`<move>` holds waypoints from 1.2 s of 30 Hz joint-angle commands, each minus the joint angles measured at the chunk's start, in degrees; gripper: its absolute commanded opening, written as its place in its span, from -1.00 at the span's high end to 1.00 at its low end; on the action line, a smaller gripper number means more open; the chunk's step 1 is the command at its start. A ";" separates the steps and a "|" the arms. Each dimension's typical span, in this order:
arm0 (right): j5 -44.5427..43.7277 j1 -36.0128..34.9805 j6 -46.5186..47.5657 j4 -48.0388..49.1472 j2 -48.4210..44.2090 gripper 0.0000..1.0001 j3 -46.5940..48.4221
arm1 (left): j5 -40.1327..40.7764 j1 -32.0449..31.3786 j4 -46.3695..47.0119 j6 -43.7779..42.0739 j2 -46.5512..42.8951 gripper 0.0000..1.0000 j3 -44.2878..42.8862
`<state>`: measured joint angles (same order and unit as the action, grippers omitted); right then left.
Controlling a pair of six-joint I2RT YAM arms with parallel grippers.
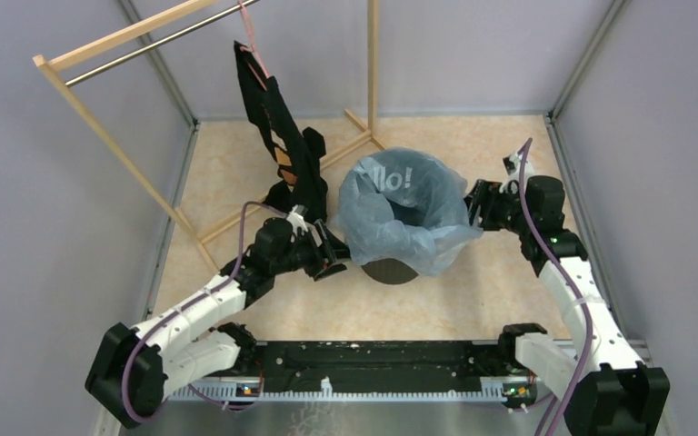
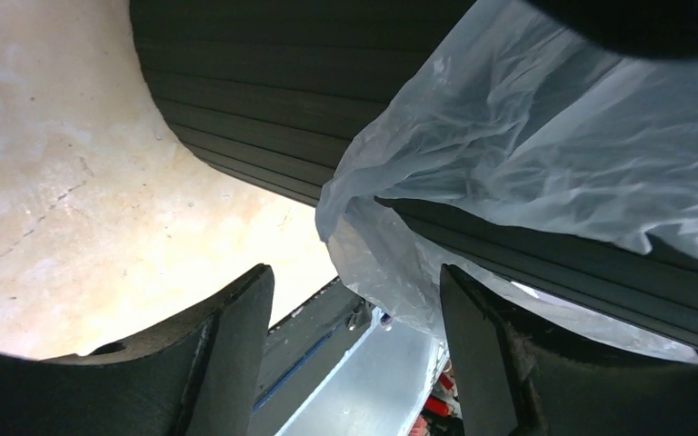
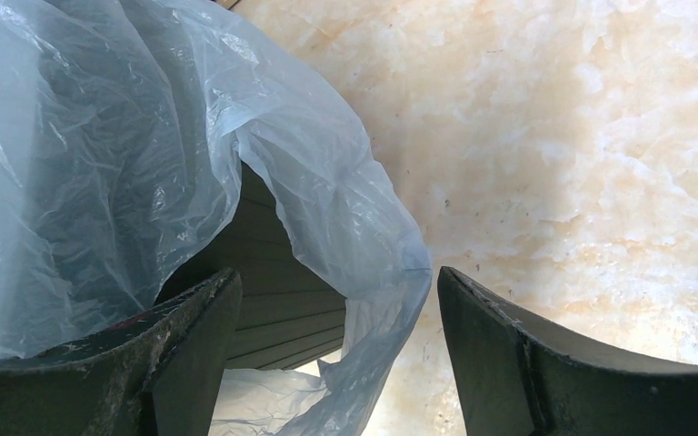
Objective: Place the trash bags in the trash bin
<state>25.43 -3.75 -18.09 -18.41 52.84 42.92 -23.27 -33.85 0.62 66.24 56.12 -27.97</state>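
Note:
The pale blue see-through trash bag (image 1: pixel 409 213) is draped over and into the black ribbed trash bin (image 1: pixel 391 271), its film hanging down the bin's outer sides. My left gripper (image 1: pixel 334 257) is open at the bin's left side; in the left wrist view the bag's hanging edge (image 2: pixel 473 182) and the bin wall (image 2: pixel 264 82) lie just ahead of my fingers (image 2: pixel 236 336). My right gripper (image 1: pixel 477 204) is open at the bin's right side; in the right wrist view a fold of the bag (image 3: pixel 363 272) hangs between my open fingers over the bin wall (image 3: pixel 277 291).
A wooden clothes rack (image 1: pixel 145 136) stands at the back left with a black garment with orange patches (image 1: pixel 277 145) hanging from it, close behind my left arm. Grey walls enclose the beige tabletop (image 1: pixel 236 173). A black rail (image 1: pixel 373 359) runs along the near edge.

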 commanded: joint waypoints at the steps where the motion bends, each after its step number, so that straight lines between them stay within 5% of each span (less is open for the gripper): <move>1: 1.30 -0.38 -0.14 1.19 -0.26 -0.59 2.72 | -1.03 -0.14 6.72 -0.46 2.14 -0.41 1.97; 5: 0.41 -0.38 -0.08 2.29 -0.37 -0.55 1.71 | -0.24 -0.08 7.93 -2.58 6.52 -0.04 2.39; 12: 1.01 -0.38 -0.51 6.26 3.12 -0.08 -1.69 | -0.34 -0.13 11.22 -4.56 12.95 0.58 3.33; 24: 2.92 -0.37 -2.89 18.47 12.11 0.66 -6.90 | 0.62 -0.09 12.55 -7.08 17.56 0.93 4.85; 36: 9.39 -0.66 -10.28 35.91 28.11 0.76 -14.74 | 1.04 -0.10 14.77 -8.46 22.63 1.00 5.76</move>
<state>31.77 -3.75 -25.78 8.36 77.91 29.56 -22.92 -33.85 12.86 59.64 76.86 -23.40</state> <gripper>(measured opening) 0.123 0.006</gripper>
